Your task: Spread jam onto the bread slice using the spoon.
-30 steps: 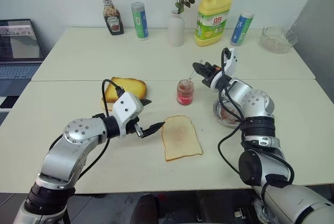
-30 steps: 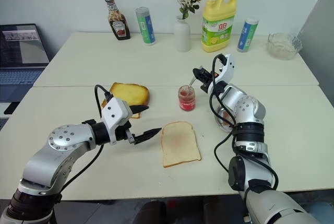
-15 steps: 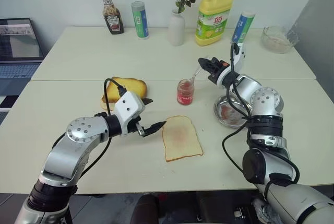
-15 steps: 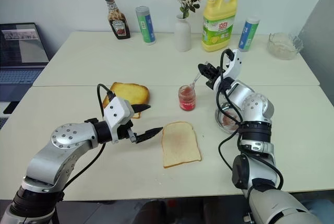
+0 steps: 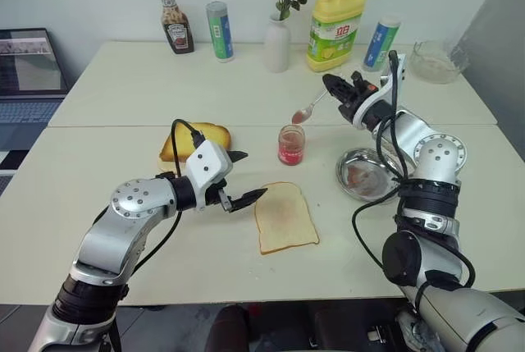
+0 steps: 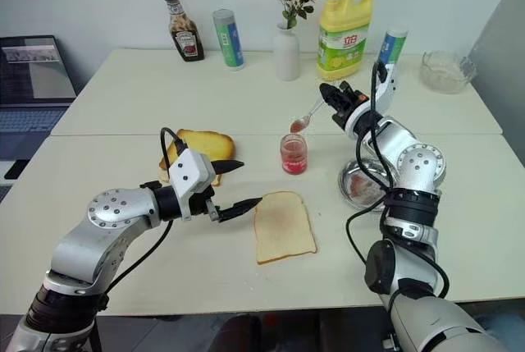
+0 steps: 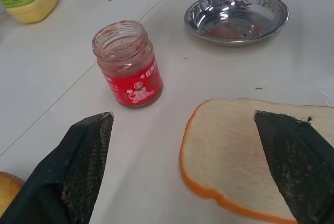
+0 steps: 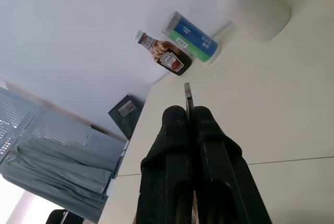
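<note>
The right gripper [image 6: 334, 94] is clamped tight on the slim handle of a small shiny silver metal spoon [image 6: 307, 116], held in the air just above and beside a small clear glass jar of glossy red jam [image 6: 293, 153]. The spoon's bowl carries a blob of red jam. The spoon looks light, rigid and smooth, so a firm pinch far back on the handle suits it, and it should probably stay level, since the sticky load could slide off if tipped.

The jam jar serves as the landmark. It stands open and upright on the pale cream desk [image 6: 123, 98], with a red label and jam smeared inside its glass. It looks small, hard and breakable, best taken around its round wall.

In front of the jar lies a pale, soft white bread slice [image 6: 283, 226], squarish with a thin tan crust and a faint pink smear. It likely dents and tears easily, so spreading calls for light pressure.

The left gripper [image 5: 239, 180], its two black textured fingers spread wide and empty, hovers just beside the bread's left edge.

To the right of the jar sits a round, shallow steel dish [image 6: 358, 185], smeared red inside. To the jar's left lies a golden toasted slice [image 6: 203, 146].
</note>
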Motion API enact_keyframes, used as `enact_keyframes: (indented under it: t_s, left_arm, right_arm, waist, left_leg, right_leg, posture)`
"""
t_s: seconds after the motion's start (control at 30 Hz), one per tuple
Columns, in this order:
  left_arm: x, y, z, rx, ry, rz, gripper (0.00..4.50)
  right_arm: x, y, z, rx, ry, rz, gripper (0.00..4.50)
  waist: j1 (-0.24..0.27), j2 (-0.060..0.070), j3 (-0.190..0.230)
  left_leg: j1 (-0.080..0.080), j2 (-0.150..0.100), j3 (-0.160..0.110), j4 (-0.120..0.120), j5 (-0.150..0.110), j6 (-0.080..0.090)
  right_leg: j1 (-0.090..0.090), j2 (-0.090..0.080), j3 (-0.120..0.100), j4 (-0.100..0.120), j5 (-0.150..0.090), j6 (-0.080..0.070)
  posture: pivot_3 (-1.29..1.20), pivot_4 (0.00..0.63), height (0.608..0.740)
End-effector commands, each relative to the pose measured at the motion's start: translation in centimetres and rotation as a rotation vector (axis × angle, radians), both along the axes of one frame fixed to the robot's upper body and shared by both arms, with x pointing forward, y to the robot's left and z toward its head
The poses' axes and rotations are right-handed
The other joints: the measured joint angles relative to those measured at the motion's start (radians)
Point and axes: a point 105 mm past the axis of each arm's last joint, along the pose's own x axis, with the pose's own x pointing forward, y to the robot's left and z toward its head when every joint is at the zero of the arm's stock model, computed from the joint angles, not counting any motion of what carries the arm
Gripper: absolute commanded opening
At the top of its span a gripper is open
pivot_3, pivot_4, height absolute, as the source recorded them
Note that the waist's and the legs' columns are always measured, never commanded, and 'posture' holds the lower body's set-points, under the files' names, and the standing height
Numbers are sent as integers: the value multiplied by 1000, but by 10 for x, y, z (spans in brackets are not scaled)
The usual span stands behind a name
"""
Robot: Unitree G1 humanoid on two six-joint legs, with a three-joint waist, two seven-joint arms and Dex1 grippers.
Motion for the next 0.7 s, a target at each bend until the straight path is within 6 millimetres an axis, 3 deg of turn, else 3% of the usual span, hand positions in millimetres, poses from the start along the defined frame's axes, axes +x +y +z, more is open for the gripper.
enact_keyframes:
  t_s: [0.03, 0.17, 0.33, 0.57, 0.7]
  left_arm:
    - [-6, 3, 12, -3, -45, -32, 4500]
    - [-21, 20, 9, 34, -28, -34, 4500]
    - [-51, 39, -4, 66, 47, -43, 4500]
    - [-81, 34, -26, 75, 101, -72, 4500]
    - [-82, 36, -33, 88, 90, -53, 4500]
  right_arm:
    - [-23, 5, 35, 16, -118, 63, 24]
    - [-47, 15, 35, -56, -159, 125, 24]
    - [-75, 40, 19, -165, -198, 202, 24]
    - [-100, 68, -21, -354, -286, 279, 24]
    - [-107, 77, -37, -504, -431, 273, 24]
  waist:
    - [0, 0, 0]
    - [-3, 0, 0]
    - [-4, 1, 0]
    - [1, 0, 0]
    - [1, 0, 0]
  left_leg:
    - [0, 0, 0, 0, 0, 0]
    - [-1, 0, 0, 0, 0, 0]
    - [-3, 1, 0, -1, 0, 0]
    - [-5, 0, 0, 0, 0, 0]
    - [-5, 0, 0, 1, 0, 0]
  right_leg:
    - [0, 0, 0, 0, 0, 0]
    - [-2, 0, 0, 0, 0, 0]
    - [-3, 0, 1, -1, 0, 0]
    - [-4, -1, 0, -1, 0, 0]
    - [-4, -1, 0, -1, 0, 0]
  posture:
    - [0, 150, 740]
    - [0, 150, 740]
    - [0, 150, 740]
    - [0, 150, 740]
    - [0, 150, 740]
